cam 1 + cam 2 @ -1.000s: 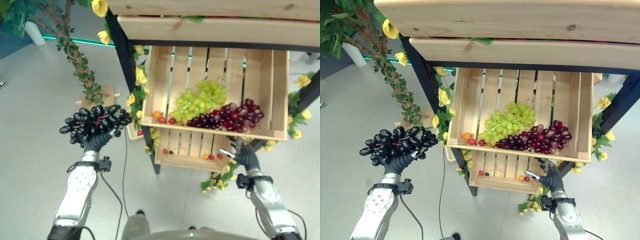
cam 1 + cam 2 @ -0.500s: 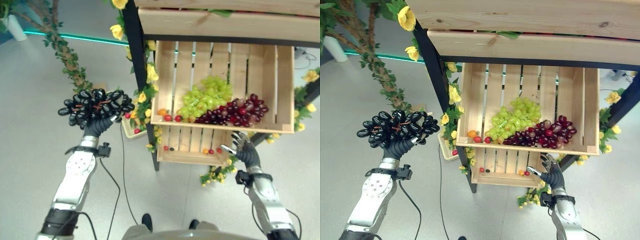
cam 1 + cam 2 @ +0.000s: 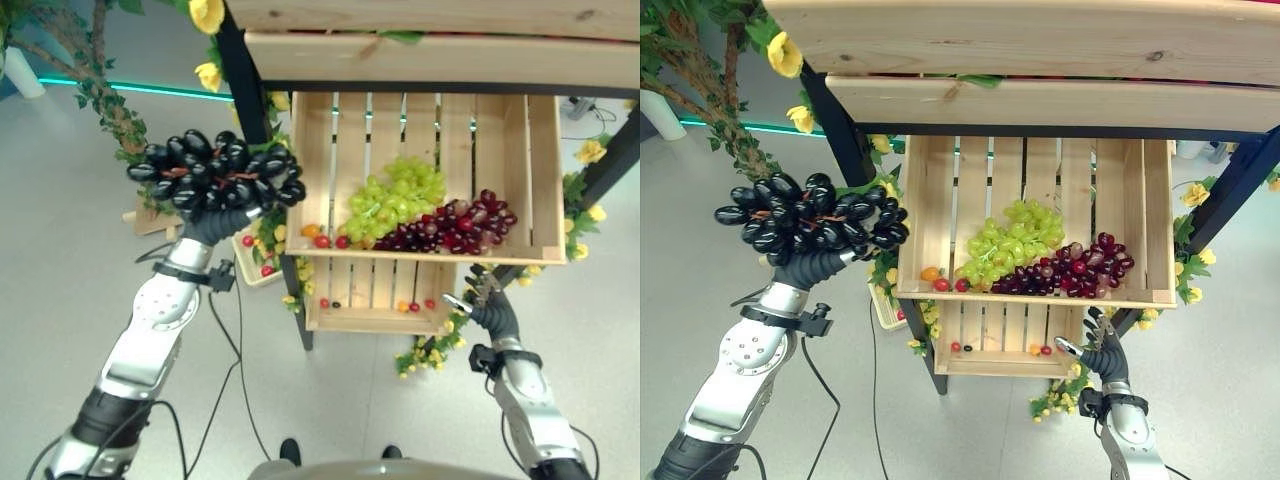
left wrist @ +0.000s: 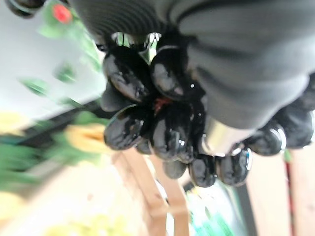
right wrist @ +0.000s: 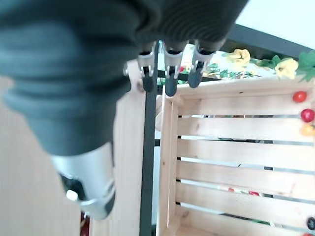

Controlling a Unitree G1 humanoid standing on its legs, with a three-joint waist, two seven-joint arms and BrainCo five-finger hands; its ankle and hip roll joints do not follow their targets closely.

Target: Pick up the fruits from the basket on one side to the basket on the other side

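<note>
Right now the left hand (image 3: pixel 812 266) grips a bunch of black grapes (image 3: pixel 808 215), fingers curled under it, the bunch held up in the air just beside the crate's near corner. To do this step well, I'd judge the bunch should ride level and clear the crate wall before it goes down — the grapes hang loose past the fingers and could snag on the rim. The right hand (image 3: pixel 1101 351) hangs idle below the crate's front edge, fingers relaxed and holding nothing.

Just past the left hand stands the wooden crate (image 3: pixel 545 170), tilted toward the robot, with green grapes (image 3: pixel 395 195), red grapes (image 3: pixel 455 227) and a few small round fruits (image 3: pixel 322 238) along its front lip. Under it sits a lower crate (image 3: pixel 372 318) with a few more small fruits. Beyond — a black frame (image 3: pixel 238 80) trimmed with yellow flowers (image 3: pixel 206 14), a leafy vine (image 3: pixel 105 95), and pale floor (image 3: pixel 60 260) all round.
</note>
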